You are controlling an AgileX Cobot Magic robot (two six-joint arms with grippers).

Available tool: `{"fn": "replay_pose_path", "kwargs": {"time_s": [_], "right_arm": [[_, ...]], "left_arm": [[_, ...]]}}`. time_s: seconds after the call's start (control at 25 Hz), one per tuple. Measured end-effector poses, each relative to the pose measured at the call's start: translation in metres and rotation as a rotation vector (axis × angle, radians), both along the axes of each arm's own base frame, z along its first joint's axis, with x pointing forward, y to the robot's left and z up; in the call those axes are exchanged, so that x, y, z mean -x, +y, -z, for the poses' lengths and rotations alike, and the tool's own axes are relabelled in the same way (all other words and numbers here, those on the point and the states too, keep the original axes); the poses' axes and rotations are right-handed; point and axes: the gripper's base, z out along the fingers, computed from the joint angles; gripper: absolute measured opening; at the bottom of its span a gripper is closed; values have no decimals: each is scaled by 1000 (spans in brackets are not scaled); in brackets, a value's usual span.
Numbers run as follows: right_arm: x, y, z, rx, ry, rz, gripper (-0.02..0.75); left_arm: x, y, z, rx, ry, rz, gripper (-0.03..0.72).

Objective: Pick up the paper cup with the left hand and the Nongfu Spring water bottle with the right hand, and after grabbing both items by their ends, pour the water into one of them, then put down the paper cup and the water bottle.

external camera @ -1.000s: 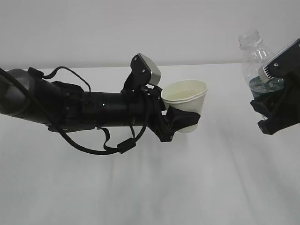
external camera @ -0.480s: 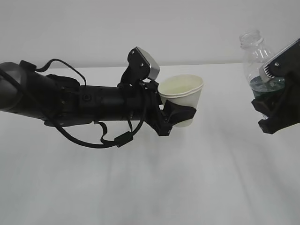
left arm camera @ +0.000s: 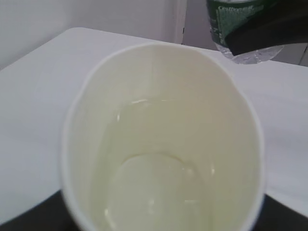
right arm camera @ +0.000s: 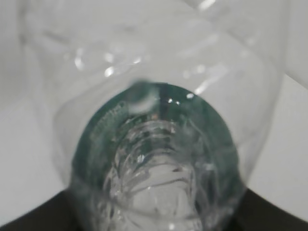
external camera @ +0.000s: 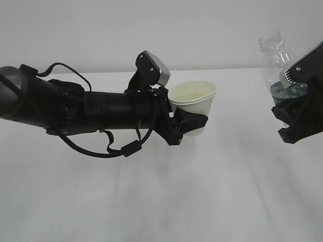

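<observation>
The white paper cup (external camera: 193,100) hangs above the table near the middle, tilted slightly, with my left gripper (external camera: 192,123) shut round its lower part. In the left wrist view the cup (left arm camera: 163,96) fills the frame, and a shallow pool of clear water (left arm camera: 154,192) lies in its bottom. At the far right the uncapped Nongfu Spring water bottle (external camera: 275,56) stands upright in the air. My right gripper (external camera: 291,108) is shut on it at the green label and below. The bottle (right arm camera: 154,144) fills the right wrist view, and its label (left arm camera: 231,17) shows beyond the cup in the left one.
A white table (external camera: 151,201) lies under both arms, its far edge meeting a pale wall (external camera: 101,30). The left arm's cables (external camera: 96,151) loop down below the forearm. A wide gap separates the cup from the bottle.
The left arm has carried the cup a little to the left, away from the bottle. The right gripper and bottle have barely moved.
</observation>
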Motion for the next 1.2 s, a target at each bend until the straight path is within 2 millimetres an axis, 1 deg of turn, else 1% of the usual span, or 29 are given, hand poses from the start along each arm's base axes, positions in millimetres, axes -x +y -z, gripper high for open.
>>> {"fn": "replay_pose_path", "kwargs": {"time_s": [0.36,0.44,0.6,0.84,1.2], "right_arm": [[0,0,0,0,0,0,366],[0,0,0,0,0,0,366],[0,0,0,1,-1,1,366],[0,0,0,0,-1,2,366],[0,0,0,0,-1,2,366]], "left_arm": [[-25,32,-1,16,-4,-88,414],[-26,37,-1,22,-1,-95,414],[-24,51,9,12,31,-115,414],[-22,69,17,26,15,-115,414],[-29,82,16,22,-37,-142,413]]}}
